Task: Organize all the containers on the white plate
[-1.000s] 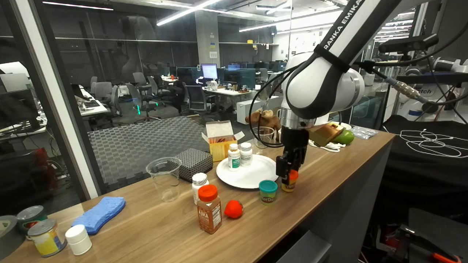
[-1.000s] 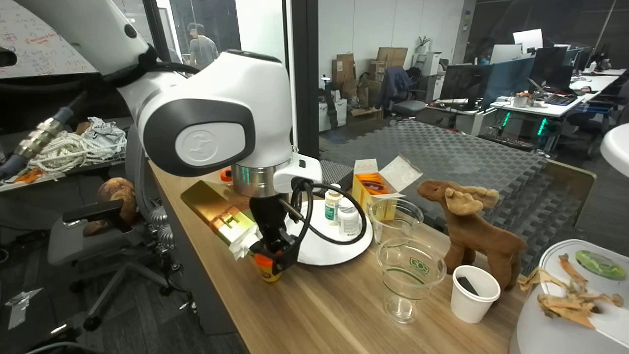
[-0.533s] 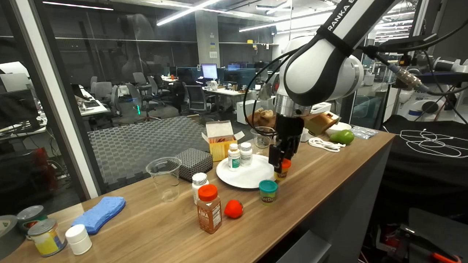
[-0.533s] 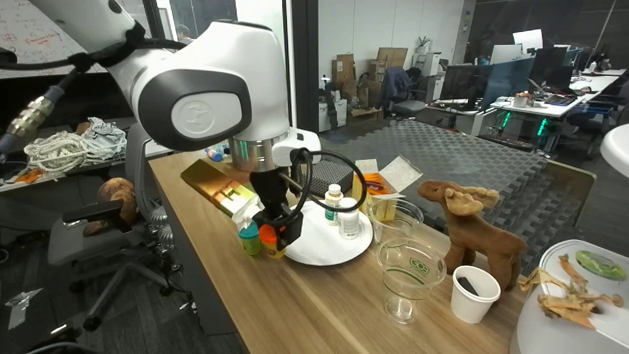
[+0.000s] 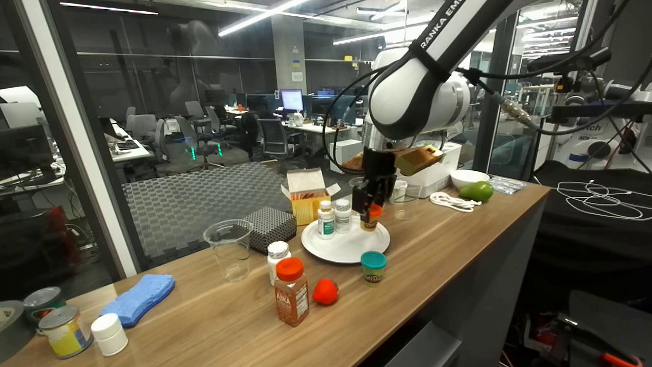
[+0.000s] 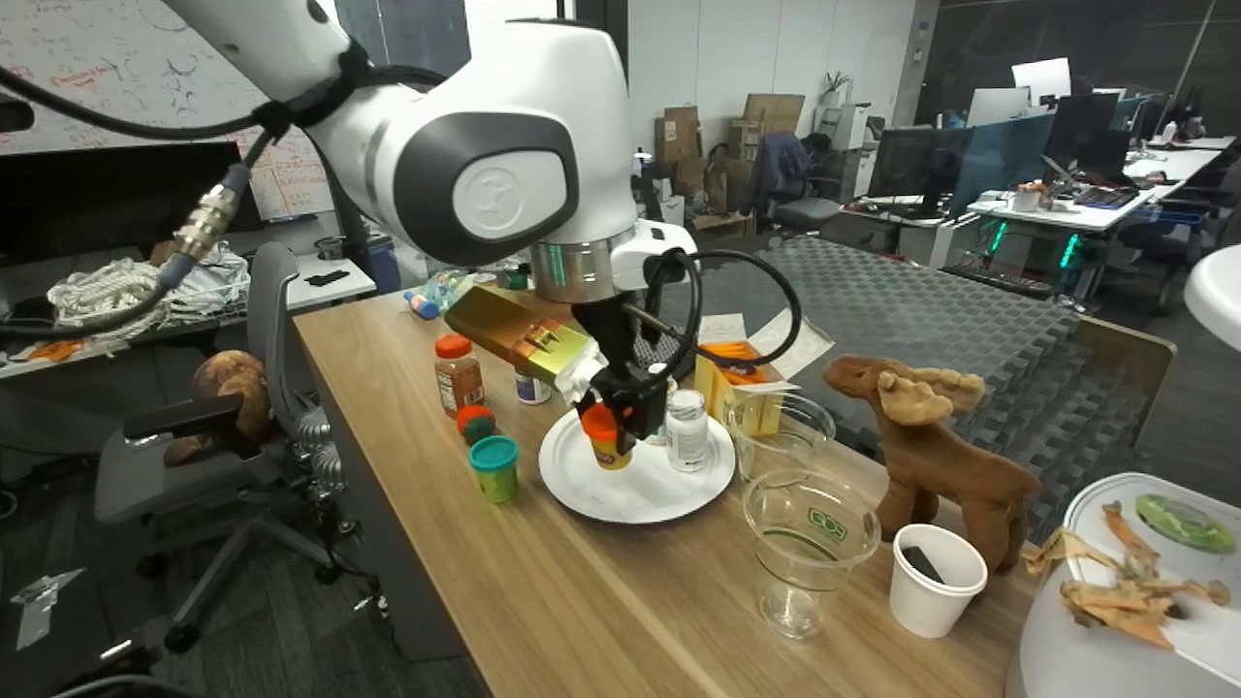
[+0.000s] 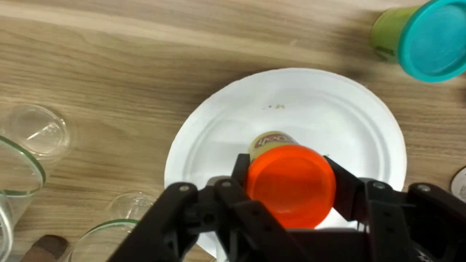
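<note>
My gripper (image 7: 287,174) is shut on an orange-lidded yellow Play-Doh tub (image 7: 291,185), one finger on each side of the lid. The tub is upright over the white plate (image 7: 291,87); I cannot tell whether it touches. Both exterior views show the tub (image 5: 371,218) (image 6: 608,444) beside two white bottles (image 5: 326,219) (image 6: 687,431) standing on the plate (image 5: 346,250) (image 6: 630,499). A teal-lidded tub (image 5: 373,267) (image 6: 495,470) stands on the table beside the plate. In an exterior view, a white bottle (image 5: 276,255), an orange-capped spice jar (image 5: 292,295) and a small white jar (image 5: 109,334) stand further off.
A red ball-like thing (image 5: 325,292) lies near the spice jar. A yellow open box (image 5: 308,206), black mesh block (image 5: 270,227) and clear cups (image 5: 229,255) (image 6: 812,543) stand round the plate. A toy moose (image 6: 940,465) and paper cup (image 6: 936,582) are beyond. A gold box (image 6: 524,334) rides on the wrist.
My gripper has carried the orange-lidded tub from beside the plate's edge to over the plate, near the two bottles. The other containers have not moved.
</note>
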Action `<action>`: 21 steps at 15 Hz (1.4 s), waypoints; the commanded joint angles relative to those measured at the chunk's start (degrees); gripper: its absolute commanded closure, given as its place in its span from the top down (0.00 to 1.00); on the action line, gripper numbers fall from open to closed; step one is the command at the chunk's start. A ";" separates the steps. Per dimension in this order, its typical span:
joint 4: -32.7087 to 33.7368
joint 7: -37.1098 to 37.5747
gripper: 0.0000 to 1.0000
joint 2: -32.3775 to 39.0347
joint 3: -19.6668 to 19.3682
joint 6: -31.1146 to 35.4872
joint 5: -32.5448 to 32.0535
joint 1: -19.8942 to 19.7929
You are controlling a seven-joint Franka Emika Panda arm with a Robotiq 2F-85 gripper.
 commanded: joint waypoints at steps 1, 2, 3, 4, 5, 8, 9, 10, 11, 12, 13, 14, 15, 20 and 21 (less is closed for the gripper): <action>9.03 0.74 0.25 7.11 -0.37 -2.92 -0.21 -1.22; 10.72 0.86 0.25 8.65 -0.52 -3.44 -0.30 -1.55; 12.23 0.88 0.25 10.00 -0.52 -4.04 -0.23 -1.90; 13.66 0.99 0.25 11.37 -0.67 -4.55 -0.35 -2.21; 14.78 1.03 0.25 12.36 -0.68 -5.02 -0.35 -2.45; 16.92 0.93 0.48 14.35 -0.50 -6.04 -0.36 -2.94; 16.83 0.66 0.74 14.15 -0.20 -6.24 -0.19 -3.04; 16.80 0.58 0.76 13.87 -0.14 -6.32 -0.19 -3.02; 15.77 0.46 0.81 12.75 0.03 -6.06 -0.17 -2.92; 14.48 0.41 0.88 11.61 0.16 -5.08 -0.14 -2.83; 13.12 0.21 0.97 10.34 0.38 -4.38 -0.10 -2.77; 11.76 0.25 1.00 9.10 0.39 -3.48 -0.33 -2.54; 10.42 0.42 1.00 7.84 0.40 -2.58 -0.51 -2.25; -1.70 2.63 1.00 -2.32 0.43 2.47 -0.86 -0.06; -4.69 3.92 1.00 -4.60 0.13 3.80 -1.56 0.87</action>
